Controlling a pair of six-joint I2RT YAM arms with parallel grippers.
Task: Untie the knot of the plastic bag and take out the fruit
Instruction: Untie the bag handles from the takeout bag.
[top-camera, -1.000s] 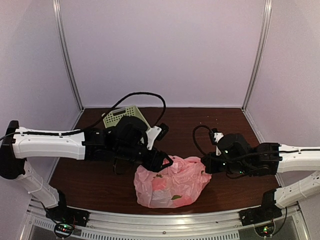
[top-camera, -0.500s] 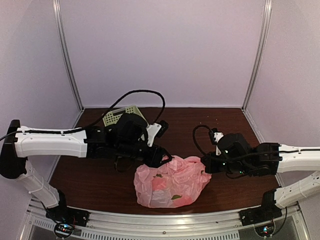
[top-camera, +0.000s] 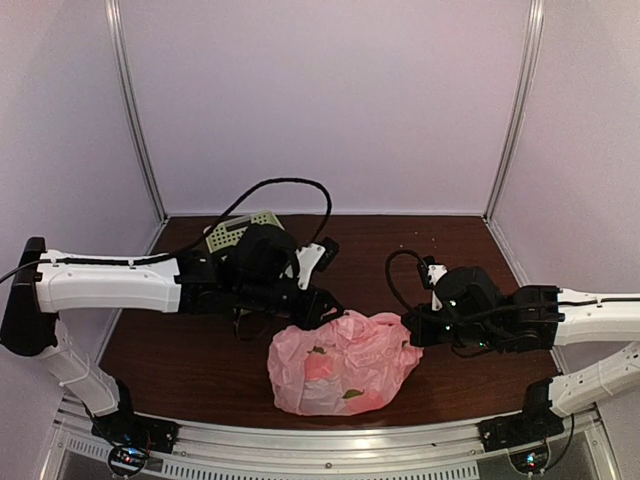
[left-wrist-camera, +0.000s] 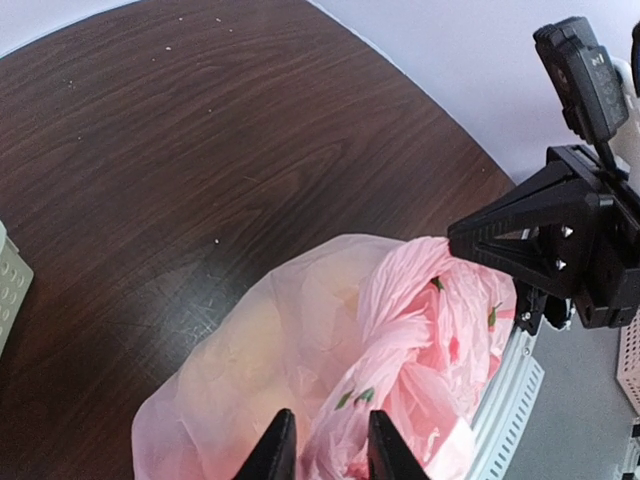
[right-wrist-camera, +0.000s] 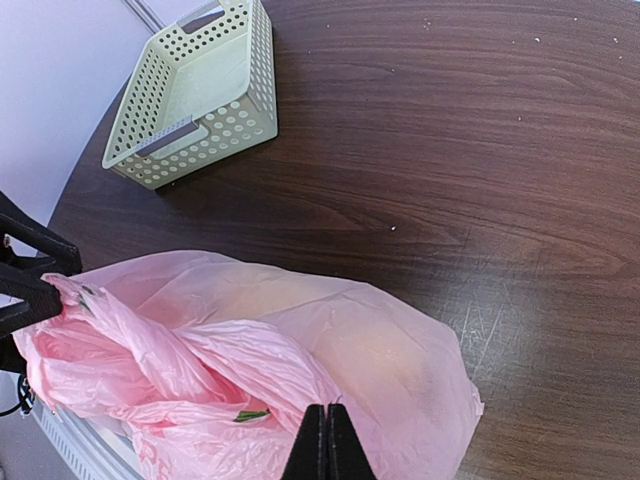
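The pink plastic bag (top-camera: 345, 365) lies tied on the dark table between my two arms. Its twisted knot strand (left-wrist-camera: 420, 330) runs across the top. My left gripper (left-wrist-camera: 330, 450) is at the bag's upper left edge (top-camera: 332, 312); its fingers stand narrowly apart astride a fold of the twisted plastic. My right gripper (right-wrist-camera: 328, 440) is shut, with the bag's right-hand fold pinched at its tips (top-camera: 410, 332). The fruit shows only as dim yellowish (right-wrist-camera: 400, 370) and reddish (top-camera: 320, 365) shapes through the plastic.
A pale green slotted basket (right-wrist-camera: 190, 95) stands at the back left, behind my left arm (top-camera: 235, 230). The metal rail (top-camera: 330, 445) runs along the table's near edge, close under the bag. Bare dark wood (right-wrist-camera: 480, 150) stretches behind the bag.
My left gripper has shifted a little back and right along the bag's top edge, and its fingers have narrowed around the plastic. The right arm has stayed still.
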